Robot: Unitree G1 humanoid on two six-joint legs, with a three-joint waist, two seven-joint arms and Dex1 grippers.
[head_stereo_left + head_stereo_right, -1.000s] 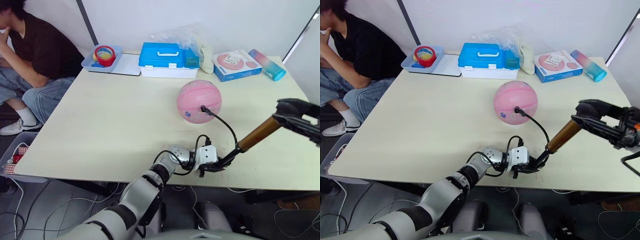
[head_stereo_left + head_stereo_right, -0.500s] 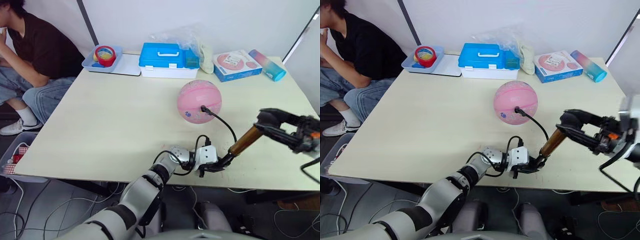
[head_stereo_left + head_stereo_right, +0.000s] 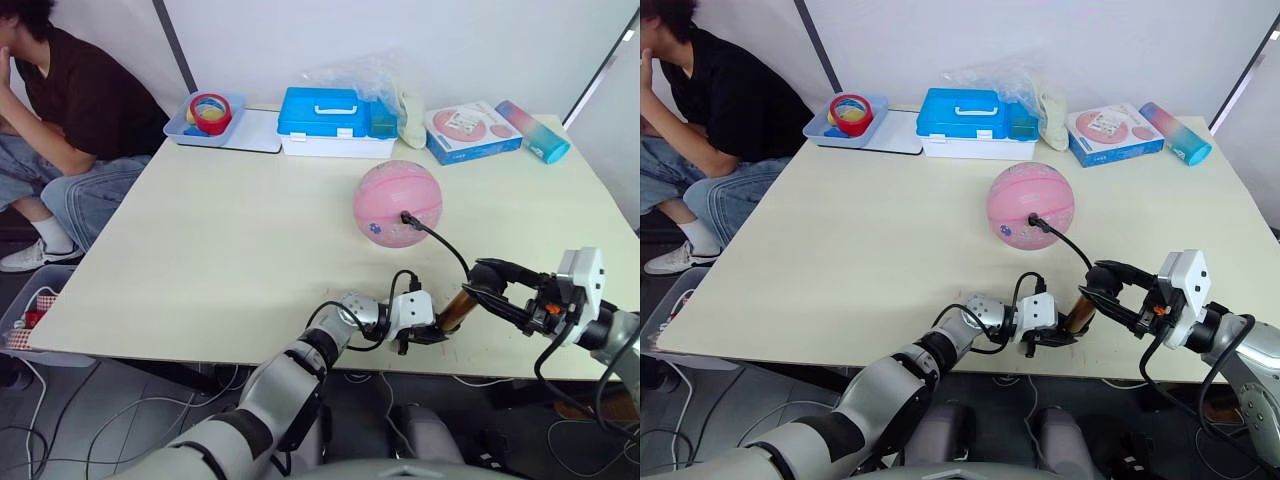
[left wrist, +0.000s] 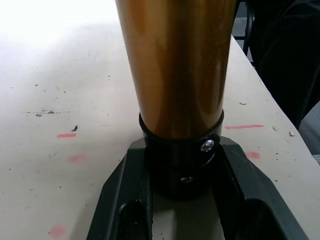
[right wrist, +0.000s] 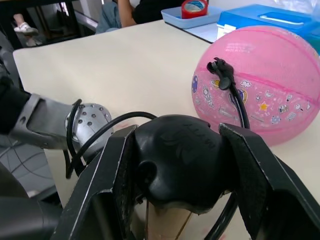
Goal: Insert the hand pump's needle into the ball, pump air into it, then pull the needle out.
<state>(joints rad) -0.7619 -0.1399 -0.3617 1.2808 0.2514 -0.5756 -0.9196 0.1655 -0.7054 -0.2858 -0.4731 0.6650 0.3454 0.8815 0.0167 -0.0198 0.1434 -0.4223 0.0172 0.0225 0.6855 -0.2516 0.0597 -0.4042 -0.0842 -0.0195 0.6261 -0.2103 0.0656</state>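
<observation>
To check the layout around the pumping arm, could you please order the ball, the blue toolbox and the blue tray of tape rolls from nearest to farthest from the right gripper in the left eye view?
From the right gripper:
1. The ball, just beyond it, toward the table's middle.
2. The blue toolbox, at the far edge.
3. The blue tray of tape rolls, far-left corner.

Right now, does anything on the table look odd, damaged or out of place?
Nothing stands out. The ball sits whole on the table with the hose plugged in. The left tool clamps the pump base, the right tool its handle.
</observation>
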